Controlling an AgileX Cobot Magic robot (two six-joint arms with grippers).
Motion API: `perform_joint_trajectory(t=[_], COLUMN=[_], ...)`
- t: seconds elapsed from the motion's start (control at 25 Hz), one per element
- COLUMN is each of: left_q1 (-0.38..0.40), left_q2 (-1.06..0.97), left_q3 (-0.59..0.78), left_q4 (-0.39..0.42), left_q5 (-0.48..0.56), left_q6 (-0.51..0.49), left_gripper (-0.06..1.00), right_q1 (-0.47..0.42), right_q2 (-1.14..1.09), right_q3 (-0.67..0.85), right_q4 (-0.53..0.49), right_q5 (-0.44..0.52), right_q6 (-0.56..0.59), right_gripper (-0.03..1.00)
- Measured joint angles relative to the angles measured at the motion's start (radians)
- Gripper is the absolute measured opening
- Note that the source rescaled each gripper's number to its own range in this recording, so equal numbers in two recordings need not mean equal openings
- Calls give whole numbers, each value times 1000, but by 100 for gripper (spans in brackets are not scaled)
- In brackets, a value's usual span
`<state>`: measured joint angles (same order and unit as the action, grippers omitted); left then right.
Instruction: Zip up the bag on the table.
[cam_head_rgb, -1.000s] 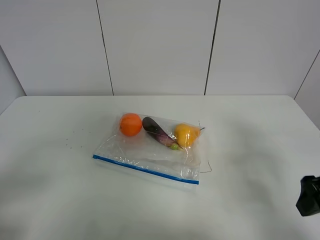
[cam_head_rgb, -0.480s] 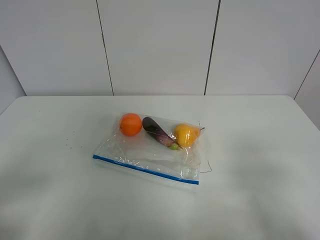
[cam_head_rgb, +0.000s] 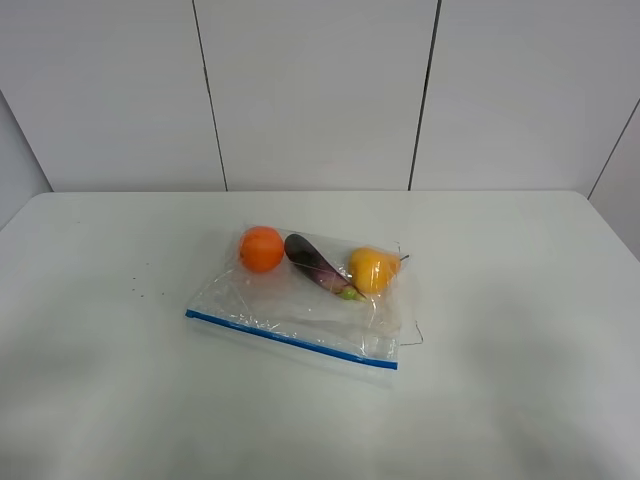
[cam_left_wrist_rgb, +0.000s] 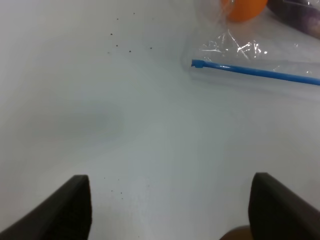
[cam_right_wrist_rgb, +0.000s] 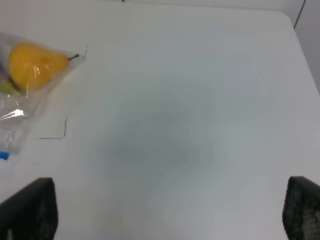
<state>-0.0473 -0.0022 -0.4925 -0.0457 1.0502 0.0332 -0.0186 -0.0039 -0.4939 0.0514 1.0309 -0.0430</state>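
**Zip bag on table: both jaws wide, nothing held**

Jaws, left: I read them as spread wide in the left wrist view, the left gripper (cam_left_wrist_rgb: 170, 207) showing only two dark fingertips (cam_left_wrist_rgb: 72, 207) at the frame corners, bare table between them, nothing gripped.

Jaws, right: same reading. The right gripper (cam_right_wrist_rgb: 167, 212) shows two dark, textured fingertips (cam_right_wrist_rgb: 30, 210) far apart, holding nothing. Neither gripper appears in the high view.

Item 1, the bag (cam_head_rgb: 300, 305): clear crinkled plastic, lying flat near the middle of the table (cam_head_rgb: 520, 300). Its blue zipper strip (cam_head_rgb: 290, 339) runs along the long edge nearest the camera, slanting down toward the right. I cannot tell whether the strip is sealed.

Item 2, contents at the bag's far edge: an orange fruit (cam_head_rgb: 261, 248) at the left, a dark purple eggplant (cam_head_rgb: 315, 263) in the middle, a yellow pear (cam_head_rgb: 372, 268) at the right.

Item 3, small dark specks (cam_head_rgb: 140, 285) on the tabletop, left of the bag.
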Motion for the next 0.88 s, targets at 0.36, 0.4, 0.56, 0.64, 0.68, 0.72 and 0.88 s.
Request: perform_joint_trajectory(t=[0.36, 0.4, 0.56, 0.64, 0.68, 0.72, 0.88], left_q1=[0, 0, 0, 0, 0, 0, 0], left_q2=[0, 0, 0, 0, 0, 0, 0], left_q3=[0, 0, 0, 0, 0, 0, 0], left_q4=[0, 0, 0, 0, 0, 0, 0], left_q5=[0, 0, 0, 0, 0, 0, 0], left_q6=[0, 0, 0, 0, 0, 0, 0], left_gripper=[97, 97, 97, 97, 97, 97, 97], right_q1=[0, 0, 0, 0, 0, 0, 0], right_q2=[0, 0, 0, 0, 0, 0, 2], right_q3=[0, 0, 0, 0, 0, 0, 0], right_q4=[-4, -4, -5, -5, -5, -5, -6], right_q5=[0, 0, 0, 0, 0, 0, 0], right_q6=[2, 2, 4, 4, 4, 4, 4], right_gripper=[100, 100, 100, 100, 100, 100, 100])
